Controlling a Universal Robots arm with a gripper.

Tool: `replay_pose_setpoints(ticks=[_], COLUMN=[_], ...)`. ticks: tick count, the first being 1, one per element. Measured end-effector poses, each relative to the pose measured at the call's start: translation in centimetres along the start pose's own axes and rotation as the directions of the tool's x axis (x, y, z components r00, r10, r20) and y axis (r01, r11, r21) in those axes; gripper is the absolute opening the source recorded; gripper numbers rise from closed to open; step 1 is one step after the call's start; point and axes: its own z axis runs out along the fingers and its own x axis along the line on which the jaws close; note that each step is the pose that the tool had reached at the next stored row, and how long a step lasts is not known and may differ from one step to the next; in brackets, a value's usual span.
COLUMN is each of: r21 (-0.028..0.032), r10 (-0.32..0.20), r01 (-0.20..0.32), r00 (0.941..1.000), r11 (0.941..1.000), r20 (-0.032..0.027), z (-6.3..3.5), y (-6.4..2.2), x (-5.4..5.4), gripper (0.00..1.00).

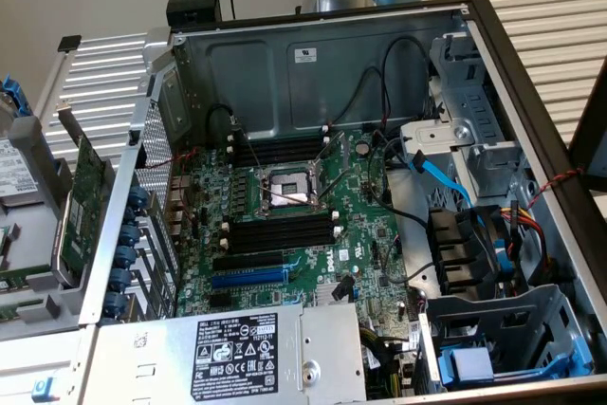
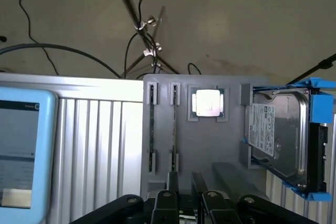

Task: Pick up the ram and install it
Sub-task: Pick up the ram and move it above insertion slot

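gripper (image 2: 185,178) jaws parted by a narrow gap with nothing between them, the ram (image 2: 174,124) standing on edge in a grey tray (image 2: 215,145) slot just ahead of one fingertip, hard drive (image 2: 278,135) off to the jaws' side

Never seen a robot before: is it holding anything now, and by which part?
Nothing seen held: the gripper hangs over the tray, jaws apart, ram sticks resting in their slots.

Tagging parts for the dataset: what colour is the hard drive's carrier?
Blue. The carrier frames the hard drive; it shows best in the wrist view.
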Motion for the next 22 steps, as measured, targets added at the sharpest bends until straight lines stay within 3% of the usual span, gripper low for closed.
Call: replay_pose_setpoints(ticks=[4, 9, 10, 22], r21=[-0.0006, -0.0062, -0.0069, -0.008], r10=[0.0, 0.0, 0.0, 0.0], r01=[0.0, 0.0, 0.0, 0.0], r00=[1.0, 1.0, 1.0, 1.0], r11=[1.0, 1.0, 1.0, 1.0], r20=[0.0, 0.0003, 0.0003, 0.0003], z=[0.09, 0.49, 0.67, 2.84], y=[0.01, 0.04, 0.04, 0.12], x=[0.2, 0.8, 0.9, 2.9], gripper=[0.24, 0.26, 0.33, 0.33])
